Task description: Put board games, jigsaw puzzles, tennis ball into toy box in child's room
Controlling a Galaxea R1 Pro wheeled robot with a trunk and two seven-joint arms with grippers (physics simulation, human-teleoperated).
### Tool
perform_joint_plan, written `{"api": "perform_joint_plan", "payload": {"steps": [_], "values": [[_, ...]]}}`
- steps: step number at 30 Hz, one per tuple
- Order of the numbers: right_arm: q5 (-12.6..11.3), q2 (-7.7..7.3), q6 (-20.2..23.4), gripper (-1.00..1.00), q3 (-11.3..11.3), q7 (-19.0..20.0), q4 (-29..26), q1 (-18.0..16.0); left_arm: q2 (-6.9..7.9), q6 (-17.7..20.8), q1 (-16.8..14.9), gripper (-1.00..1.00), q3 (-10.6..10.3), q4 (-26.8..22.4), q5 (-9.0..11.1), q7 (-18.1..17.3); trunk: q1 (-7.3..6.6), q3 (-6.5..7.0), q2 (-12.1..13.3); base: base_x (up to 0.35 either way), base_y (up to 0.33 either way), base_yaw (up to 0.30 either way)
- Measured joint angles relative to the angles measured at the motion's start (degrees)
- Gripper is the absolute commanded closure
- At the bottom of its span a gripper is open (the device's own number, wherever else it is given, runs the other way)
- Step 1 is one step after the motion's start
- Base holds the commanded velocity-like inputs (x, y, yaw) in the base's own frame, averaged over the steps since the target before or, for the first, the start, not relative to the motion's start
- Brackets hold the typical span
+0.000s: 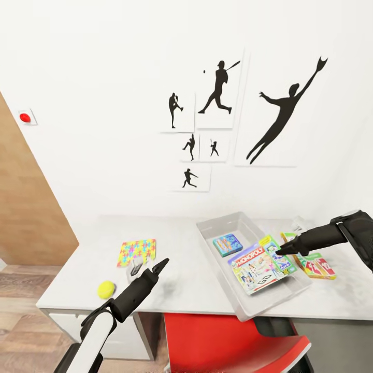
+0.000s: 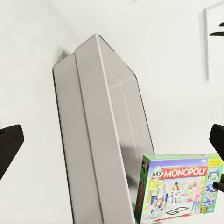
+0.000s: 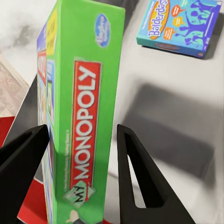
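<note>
**Desk editor:** What does the frame show?

**Photographer:** The right gripper [image 1: 282,250] straddles the green edge of the Monopoly box [image 1: 257,267], fingers [image 3: 135,177] closed on the box, holding it. The box hangs tilted over the toy box [image 1: 226,224], just in front of a small blue game [image 1: 227,244].

**Desk editor:** And to finish well?

**Photographer:** Judging by this, the operator should lower the box into the toy box, then open the fingers, so nothing drags the box over the rim. The Skip-Bo game [image 1: 316,264] sits just beside the gripper, outside the bin. The left gripper [image 1: 149,268], jaws apart and empty, hovers near the jigsaw puzzle [image 1: 137,251] and tennis ball [image 1: 106,289].
</note>
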Motion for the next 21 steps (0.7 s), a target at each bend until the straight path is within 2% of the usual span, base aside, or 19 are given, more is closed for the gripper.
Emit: {"api": "perform_joint_plan", "payload": {"steps": [12,21], "values": [[1.32,0.75,0.12,1.0,0.11,0.72,-0.36,-0.05,0.0,0.01,-0.07,-1.0,0.0,0.09,-0.07,0.01,0.0,-1.12,0.0,0.0,0.0,0.0],[3.24,1.6,0.39,1.0,0.12,4.08,-0.43,-0.96,0.0,0.01,-0.16,-1.0,0.0,0.24,-0.08,0.03,0.0,-1.96,-0.01,0.0,0.0,0.0]]}}
